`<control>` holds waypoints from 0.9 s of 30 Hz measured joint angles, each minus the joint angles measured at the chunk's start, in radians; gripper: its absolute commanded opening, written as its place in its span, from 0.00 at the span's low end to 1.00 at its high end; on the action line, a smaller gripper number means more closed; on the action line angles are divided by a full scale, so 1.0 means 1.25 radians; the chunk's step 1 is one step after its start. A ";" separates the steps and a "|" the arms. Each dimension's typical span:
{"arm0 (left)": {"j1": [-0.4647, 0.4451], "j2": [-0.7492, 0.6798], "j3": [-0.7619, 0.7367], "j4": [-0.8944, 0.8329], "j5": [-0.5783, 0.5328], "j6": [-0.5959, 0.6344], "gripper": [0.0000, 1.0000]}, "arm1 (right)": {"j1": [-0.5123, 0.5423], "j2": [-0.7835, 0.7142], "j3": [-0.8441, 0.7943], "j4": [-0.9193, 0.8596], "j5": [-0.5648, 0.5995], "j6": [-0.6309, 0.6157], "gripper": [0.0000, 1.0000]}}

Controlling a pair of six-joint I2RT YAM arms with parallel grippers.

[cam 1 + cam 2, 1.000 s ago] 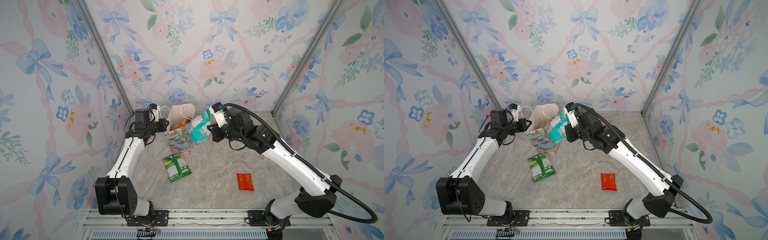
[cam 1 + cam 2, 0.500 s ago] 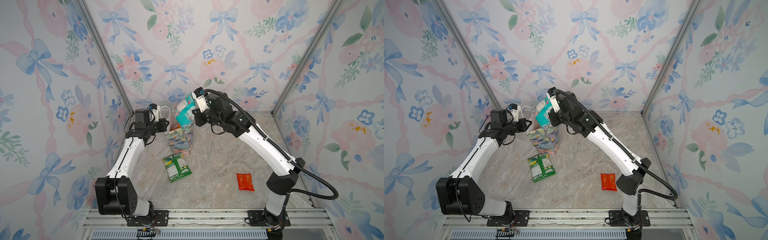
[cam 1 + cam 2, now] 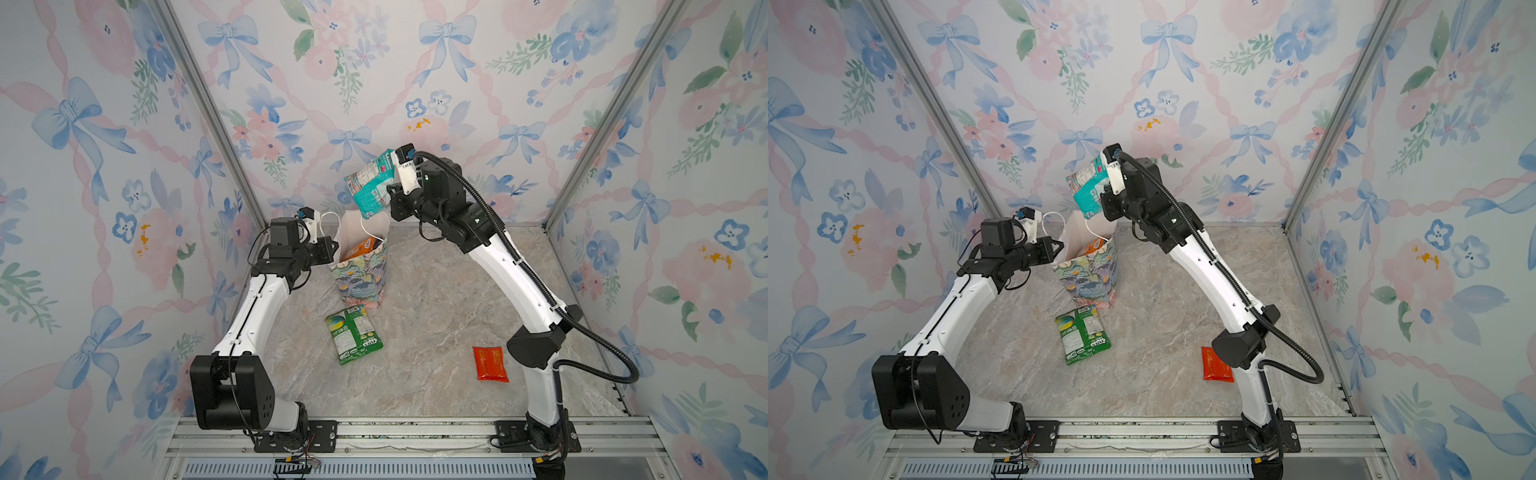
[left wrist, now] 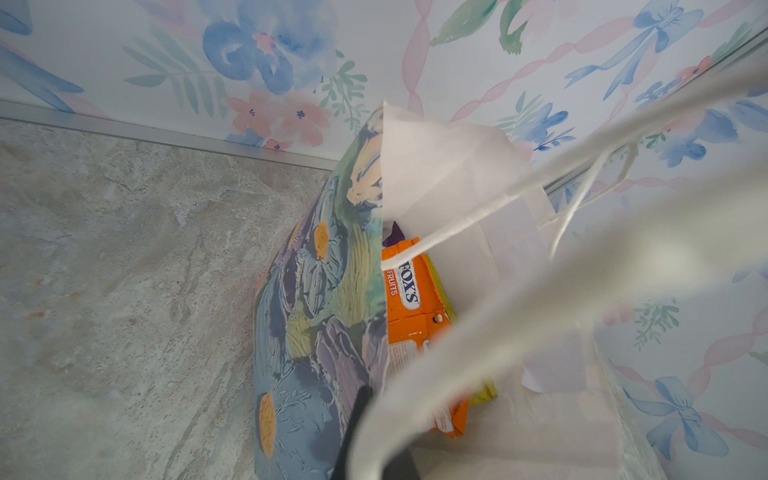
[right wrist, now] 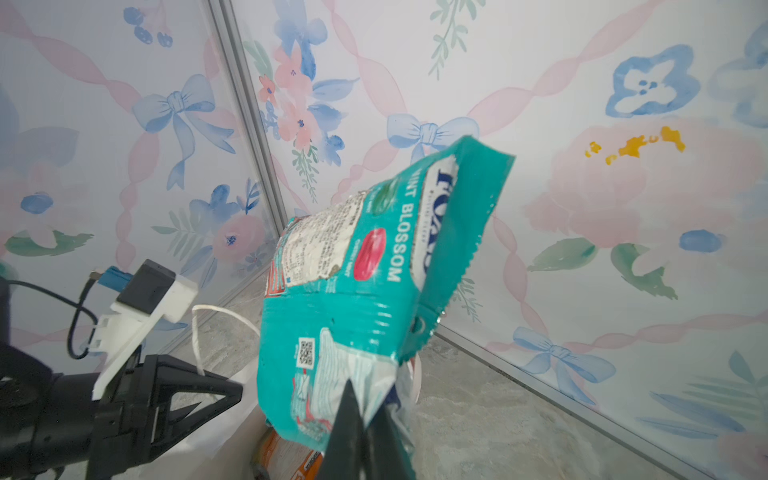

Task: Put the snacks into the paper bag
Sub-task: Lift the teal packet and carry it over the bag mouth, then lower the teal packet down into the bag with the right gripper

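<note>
- Floral-wallpapered booth, grey marbled desk (image 3: 436, 332).
- Upright floral paper bag (image 3: 361, 278) at the desk's 11 o'clock; left hand (image 3: 331, 252) clamped on its 9 o'clock rim.
- Teal plastic candy pouch (image 3: 368, 187) above the bag's mouth, pinched tight by the right hand (image 3: 390, 198).
- Green plastic pouch (image 3: 353, 334) flat on the desk at the bag's 6 o'clock.
- Orange FOX'S pouch (image 4: 411, 299) inside the bag.
- Red plastic pouch (image 3: 490, 363) at the bag's 4 o'clock, well apart.

A: Left wrist view: the blurred white cord handle (image 4: 623, 270) is crossing the glossy orange FOX'S pouch (image 4: 409, 299) inside the floral paper gift bag (image 4: 324, 291). A purple pouch (image 4: 392, 235) is showing one corner only.

B: Right wrist view: the glossy teal pouch (image 5: 353, 291) is covering most of the bag. In a top view, the right arm's black elbow (image 3: 1237, 345) is overlapping the flat red pouch (image 3: 1212, 369).
</note>
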State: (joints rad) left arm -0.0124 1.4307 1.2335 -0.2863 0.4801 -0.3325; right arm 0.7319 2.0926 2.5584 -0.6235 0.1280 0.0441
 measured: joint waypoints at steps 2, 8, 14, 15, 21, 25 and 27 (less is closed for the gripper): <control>0.000 0.000 0.000 0.000 0.000 0.000 0.00 | -0.014 0.022 0.001 0.023 0.000 0.004 0.00; 0.000 0.000 0.000 0.000 0.000 0.000 0.00 | -0.055 0.103 0.047 0.075 -0.001 0.019 0.00; 0.000 0.000 0.000 0.000 0.000 0.000 0.00 | -0.075 0.169 0.105 0.114 -0.026 0.020 0.00; 0.000 0.000 0.000 0.000 0.000 0.000 0.00 | -0.077 0.175 0.106 0.120 -0.033 0.018 0.00; 0.000 0.001 0.000 0.000 0.000 0.000 0.00 | -0.078 0.197 0.111 0.113 -0.122 0.007 0.00; 0.000 0.001 0.000 0.000 0.001 0.000 0.00 | -0.072 0.197 0.110 0.081 -0.176 -0.026 0.00; 0.000 0.001 0.000 0.000 0.000 0.000 0.00 | -0.067 0.196 0.103 0.070 -0.193 -0.043 0.00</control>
State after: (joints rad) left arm -0.0124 1.4322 1.2335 -0.2859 0.4805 -0.3325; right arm 0.6479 2.3371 2.6865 -0.5354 -0.1139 -0.0101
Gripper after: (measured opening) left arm 0.048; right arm 0.046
